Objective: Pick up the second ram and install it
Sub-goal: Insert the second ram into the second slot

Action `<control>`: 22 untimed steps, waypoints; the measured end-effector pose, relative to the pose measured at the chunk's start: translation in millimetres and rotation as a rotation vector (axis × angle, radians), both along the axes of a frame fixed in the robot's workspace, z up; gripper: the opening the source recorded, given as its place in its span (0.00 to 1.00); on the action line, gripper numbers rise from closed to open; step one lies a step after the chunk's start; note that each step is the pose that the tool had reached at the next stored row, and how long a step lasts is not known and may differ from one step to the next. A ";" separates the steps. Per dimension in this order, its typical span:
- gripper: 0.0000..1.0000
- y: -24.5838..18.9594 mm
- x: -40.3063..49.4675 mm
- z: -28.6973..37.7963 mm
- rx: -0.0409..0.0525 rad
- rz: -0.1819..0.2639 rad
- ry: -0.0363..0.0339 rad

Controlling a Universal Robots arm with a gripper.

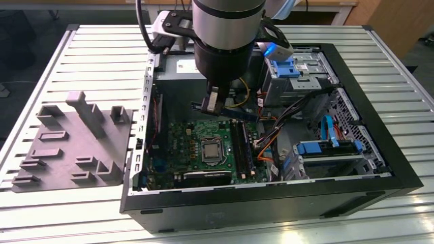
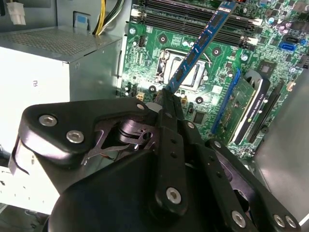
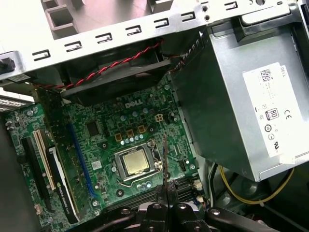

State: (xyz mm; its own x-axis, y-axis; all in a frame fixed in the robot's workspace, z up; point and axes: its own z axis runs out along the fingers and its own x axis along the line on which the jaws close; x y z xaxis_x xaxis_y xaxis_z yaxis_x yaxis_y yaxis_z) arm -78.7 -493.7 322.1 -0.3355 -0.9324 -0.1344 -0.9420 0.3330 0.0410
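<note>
The gripper [image 2: 166, 95] is clamped near 1 end of the second ram [image 2: 200, 46], held above the green motherboard [image 1: 186, 147] at the exterior view's centre, so the stick could tilt in the grip and miss the black sockets [image 1: 242, 147].

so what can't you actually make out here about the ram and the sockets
Second wrist view: the second ram runs to the top edge, far end unclear; it crosses the RAM sockets.
First wrist view: the ram is edge-on, a thin line, labels unseen; the gripper partly covers the sockets.
Exterior view: too small to tell whether any socket is filled.
</note>
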 end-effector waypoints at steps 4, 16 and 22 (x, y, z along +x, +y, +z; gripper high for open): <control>0.11 0.0 0.0 0.0 0.0000 -0.013 0.0000; 0.11 0.0 0.0 0.0 0.0000 -0.043 0.0000; 0.11 0.0 0.0 0.0 0.0000 -0.064 -0.0001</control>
